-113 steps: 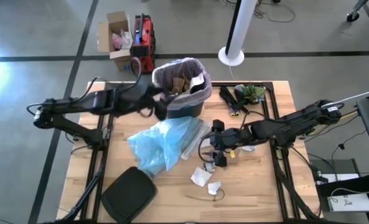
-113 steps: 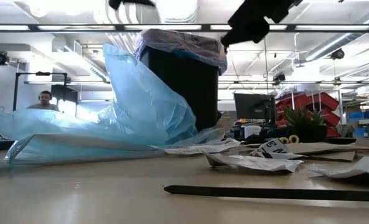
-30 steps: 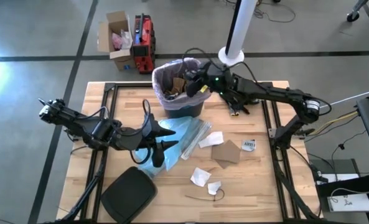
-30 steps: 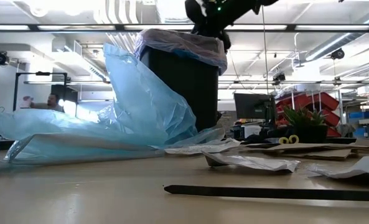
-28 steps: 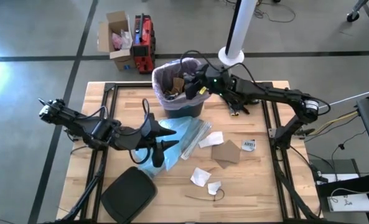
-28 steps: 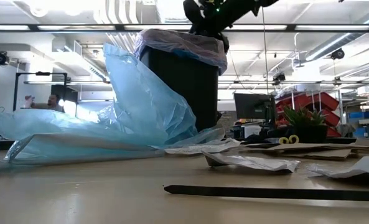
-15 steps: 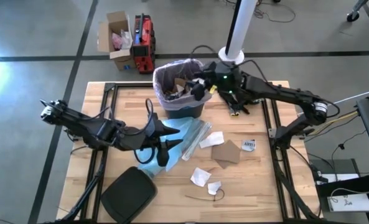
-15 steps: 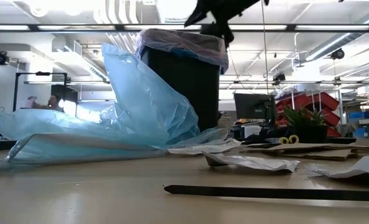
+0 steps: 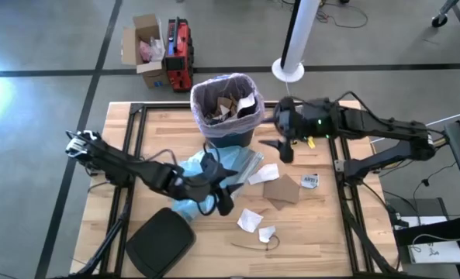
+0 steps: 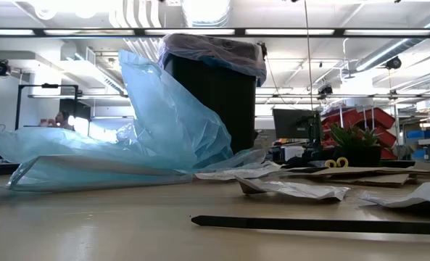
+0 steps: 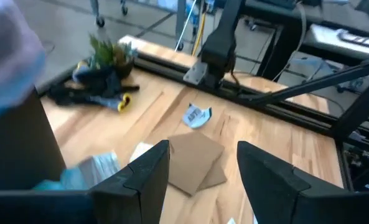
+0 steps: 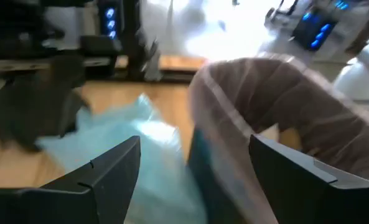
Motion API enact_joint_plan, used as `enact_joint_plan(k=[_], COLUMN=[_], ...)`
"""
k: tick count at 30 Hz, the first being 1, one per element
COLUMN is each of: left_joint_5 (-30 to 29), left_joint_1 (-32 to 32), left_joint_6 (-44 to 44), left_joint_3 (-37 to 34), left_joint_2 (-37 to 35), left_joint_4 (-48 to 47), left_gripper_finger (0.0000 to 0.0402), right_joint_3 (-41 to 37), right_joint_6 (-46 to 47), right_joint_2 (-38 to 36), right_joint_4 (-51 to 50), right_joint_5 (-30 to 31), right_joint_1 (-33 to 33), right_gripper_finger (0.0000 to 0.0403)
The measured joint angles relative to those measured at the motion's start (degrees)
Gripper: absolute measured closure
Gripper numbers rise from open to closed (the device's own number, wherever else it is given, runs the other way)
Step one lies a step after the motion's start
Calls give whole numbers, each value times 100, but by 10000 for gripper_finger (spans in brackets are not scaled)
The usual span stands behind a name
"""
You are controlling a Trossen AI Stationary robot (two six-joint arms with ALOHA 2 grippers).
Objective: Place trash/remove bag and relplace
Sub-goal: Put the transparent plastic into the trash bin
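The black bin (image 9: 228, 110) stands at the table's far middle, lined with the pinkish bag (image 9: 249, 116); brown and white trash (image 9: 228, 105) lies inside. More trash lies on the table: a white sheet (image 9: 263, 173), brown pieces (image 9: 282, 188) and white scraps (image 9: 250, 220). My left gripper (image 9: 223, 186) hovers open over the light blue bag (image 9: 195, 174), its fingers either side of the brown piece (image 11: 193, 158) in its wrist view. My right gripper (image 9: 280, 149) is open in the air, right of the bin, facing the bag's rim (image 12: 277, 87).
A black lid (image 9: 161, 240) lies at the near left corner and a thin black strip (image 9: 253, 246) near the front edge. A plant with black clutter (image 9: 303, 116) sits far right. A small printed label (image 9: 310, 180) lies right of the brown pieces.
My right gripper has drawn back from above the bin's right rim toward the table's right edge, rising out of the low view and rolling as it went. My left gripper has moved right and down across the light blue bag toward the paper pieces.
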Motion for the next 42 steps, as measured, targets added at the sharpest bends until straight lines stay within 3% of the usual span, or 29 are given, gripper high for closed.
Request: enact_joint_plan(k=[6,13,26,36,42], left_joint_5=[-30,-21,34,474,589], left_joint_1=[98,157,321,548,577], left_joint_6=[-204,-1352,-1780,-2038,-1963], left_joint_3=[0,0,0,26,24], left_joint_2=[703,1724,3008,3211,3218], left_joint_4=[26,-44,-467,-716,-669], left_gripper_finger=[240,241,205,216,266], right_joint_3=[-737,-1534,-2339,-2401,-2401], right_joint_6=[258,369,1534,2334,2356], right_joint_2=[-381,-953,-2046,-1969,-1801], right_joint_4=[-202,-195,-218,-832,-791], right_joint_5=[94,1069,1335,1577,1990], right_joint_1=[590,1461,2688,3085,3085], right_gripper_finger=[141,158,176,190,192])
